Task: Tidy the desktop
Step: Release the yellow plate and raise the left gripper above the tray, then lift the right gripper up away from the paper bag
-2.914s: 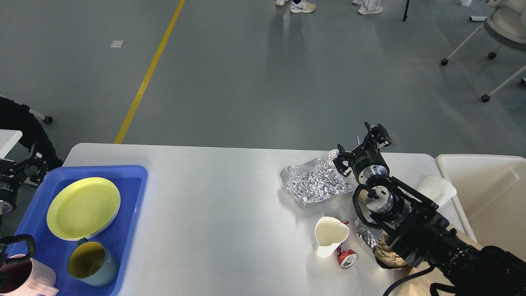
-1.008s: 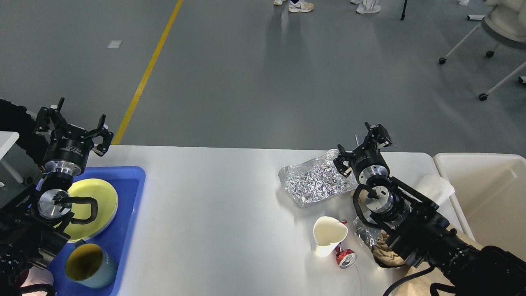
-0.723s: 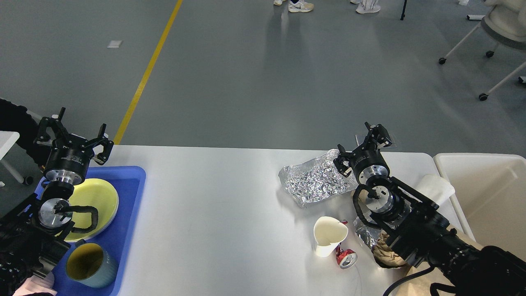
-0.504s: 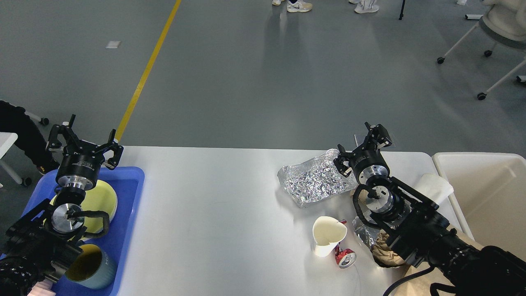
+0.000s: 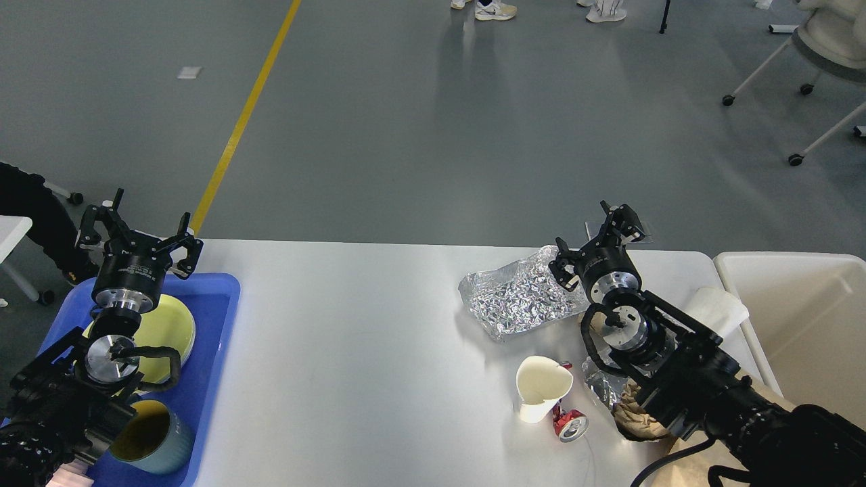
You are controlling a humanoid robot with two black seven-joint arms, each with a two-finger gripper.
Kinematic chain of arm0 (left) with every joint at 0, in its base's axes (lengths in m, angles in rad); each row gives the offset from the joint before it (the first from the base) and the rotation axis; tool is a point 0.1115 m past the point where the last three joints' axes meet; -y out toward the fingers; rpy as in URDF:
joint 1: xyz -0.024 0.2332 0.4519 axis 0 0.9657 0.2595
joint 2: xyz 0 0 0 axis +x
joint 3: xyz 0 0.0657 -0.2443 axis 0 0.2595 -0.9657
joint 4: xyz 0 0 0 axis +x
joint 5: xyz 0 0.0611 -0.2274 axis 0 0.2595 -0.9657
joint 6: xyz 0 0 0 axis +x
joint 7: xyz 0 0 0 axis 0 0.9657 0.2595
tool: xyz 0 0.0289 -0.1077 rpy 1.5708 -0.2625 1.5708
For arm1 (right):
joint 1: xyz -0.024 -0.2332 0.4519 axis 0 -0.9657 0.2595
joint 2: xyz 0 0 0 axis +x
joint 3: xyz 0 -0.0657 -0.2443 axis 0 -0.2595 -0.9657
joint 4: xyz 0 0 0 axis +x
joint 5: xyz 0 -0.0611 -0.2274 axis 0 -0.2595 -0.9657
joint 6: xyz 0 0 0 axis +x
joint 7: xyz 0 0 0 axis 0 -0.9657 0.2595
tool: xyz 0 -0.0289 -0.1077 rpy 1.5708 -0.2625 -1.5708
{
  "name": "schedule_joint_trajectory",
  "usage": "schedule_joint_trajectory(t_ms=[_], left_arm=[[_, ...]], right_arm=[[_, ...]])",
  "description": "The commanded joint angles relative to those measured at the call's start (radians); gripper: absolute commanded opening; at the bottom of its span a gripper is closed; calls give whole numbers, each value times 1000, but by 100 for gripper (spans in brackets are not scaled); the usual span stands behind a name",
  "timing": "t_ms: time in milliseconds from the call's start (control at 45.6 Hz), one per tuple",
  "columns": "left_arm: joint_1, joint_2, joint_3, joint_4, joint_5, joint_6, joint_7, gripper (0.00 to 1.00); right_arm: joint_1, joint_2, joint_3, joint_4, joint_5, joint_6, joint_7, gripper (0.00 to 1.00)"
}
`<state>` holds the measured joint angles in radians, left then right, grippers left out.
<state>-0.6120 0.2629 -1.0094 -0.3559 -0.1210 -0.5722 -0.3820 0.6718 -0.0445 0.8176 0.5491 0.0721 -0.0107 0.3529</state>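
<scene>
The glossy white-grey desktop (image 5: 365,338) spans the view. On its right part lie a crumpled sheet of foil (image 5: 517,301), a dented white paper cup (image 5: 540,387), a crushed red can (image 5: 572,425), a small foil scrap (image 5: 602,385) and brown crumpled paper (image 5: 639,419). My right gripper (image 5: 594,238) is open and empty, raised by the foil's far right edge. My left gripper (image 5: 139,230) is open and empty, raised over the far end of the blue tray (image 5: 206,352).
The blue tray holds a yellow plate (image 5: 169,328) and a grey-blue mug with yellow inside (image 5: 145,433). An off-white bin (image 5: 805,318) stands off the right edge, with a white paper piece (image 5: 717,308) beside it. Office chairs stand on the floor beyond.
My left arm has come into view and moved level over the blue tray, its gripper shifting right and settling. The right arm and the rubbish have not moved.
</scene>
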Motion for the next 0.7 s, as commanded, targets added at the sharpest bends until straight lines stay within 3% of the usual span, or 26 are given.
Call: schedule_joint_trajectory(t_ms=[0, 438, 679], left_arm=[[0, -1, 0, 0, 0, 0, 0, 97], [0, -1, 0, 0, 0, 0, 0, 97], [0, -1, -2, 0, 0, 0, 0, 97]], right_arm=[[-3, 3, 3, 0, -2, 0, 1, 100], [6, 3, 0, -3, 3, 2, -9, 100], [75, -72, 2, -2, 5, 0, -9, 100]])
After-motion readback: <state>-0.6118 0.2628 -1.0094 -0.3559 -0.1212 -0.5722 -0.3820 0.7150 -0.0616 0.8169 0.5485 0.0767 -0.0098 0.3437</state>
